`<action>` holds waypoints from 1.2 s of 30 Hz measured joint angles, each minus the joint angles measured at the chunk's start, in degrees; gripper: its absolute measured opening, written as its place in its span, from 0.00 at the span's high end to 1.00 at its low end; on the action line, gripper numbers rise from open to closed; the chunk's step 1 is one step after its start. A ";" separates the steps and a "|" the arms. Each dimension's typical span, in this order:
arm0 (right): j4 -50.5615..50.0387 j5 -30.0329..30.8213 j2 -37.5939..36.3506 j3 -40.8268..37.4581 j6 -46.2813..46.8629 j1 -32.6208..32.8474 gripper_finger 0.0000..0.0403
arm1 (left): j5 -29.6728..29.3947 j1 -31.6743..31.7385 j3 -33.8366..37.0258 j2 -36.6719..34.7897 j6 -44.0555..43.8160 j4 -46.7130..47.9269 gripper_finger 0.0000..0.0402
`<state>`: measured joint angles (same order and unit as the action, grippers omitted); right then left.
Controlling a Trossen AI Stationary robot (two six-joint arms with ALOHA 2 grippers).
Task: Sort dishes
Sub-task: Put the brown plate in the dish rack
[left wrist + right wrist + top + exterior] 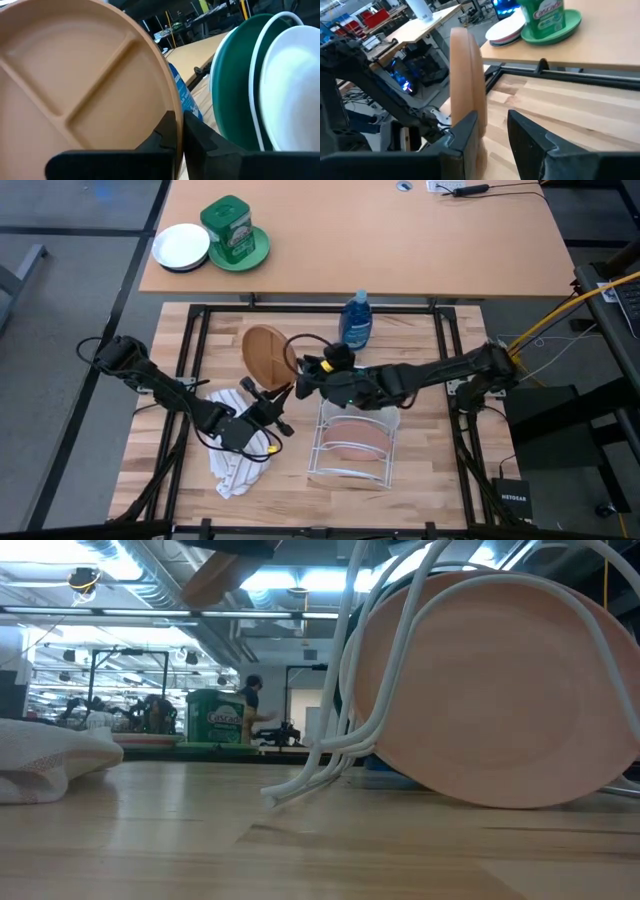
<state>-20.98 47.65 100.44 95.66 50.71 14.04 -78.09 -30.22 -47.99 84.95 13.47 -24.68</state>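
Observation:
The brown wood-like plate point(268, 355) with divided compartments point(75, 80) stands on edge in the air, left of the white wire rack point(350, 450). My left gripper point(179, 120) is shut on it from below left point(268, 395). My right gripper point(497, 120) is open and reaches in level from the right point(303, 370). Its left finger point(470, 132) is right beside the plate's edge point(466, 75), with nothing in the gap. The rack holds the salmon pink plate point(352, 435), the dark green plate point(235, 85) and the white plate point(292, 95), each upright between its wires. My left gripper pinches the brown plate's rim point(172, 107) between its two fingers, coming in about level from the table's left. The plate stands nearly upright on edge above the fingers, lifted clear of the table. My right gripper: its left finger overlaps the plate's edge, and I cannot tell whether they touch.
A crumpled white cloth point(240, 465) lies under the left arm. A blue bottle point(356, 320) stands behind the rack. On the far table are a green tin on a green plate point(235, 235) and a small white dish point(181, 246).

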 joint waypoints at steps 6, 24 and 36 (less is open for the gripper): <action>2.24 3.20 2.32 0.02 -0.87 0.71 0.73 | -0.20 0.00 0.07 0.00 -0.37 0.48 1.00; 1.95 11.86 3.02 0.00 -3.51 6.19 0.73 | 0.36 0.75 0.02 -0.02 -4.71 6.15 1.00; 7.34 12.00 5.30 0.00 -4.29 5.75 0.73 | 1.94 1.59 0.02 -0.02 -5.56 6.07 1.00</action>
<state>-13.64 59.65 105.75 95.66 46.42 19.79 -76.16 -28.62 -47.97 84.93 7.92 -18.61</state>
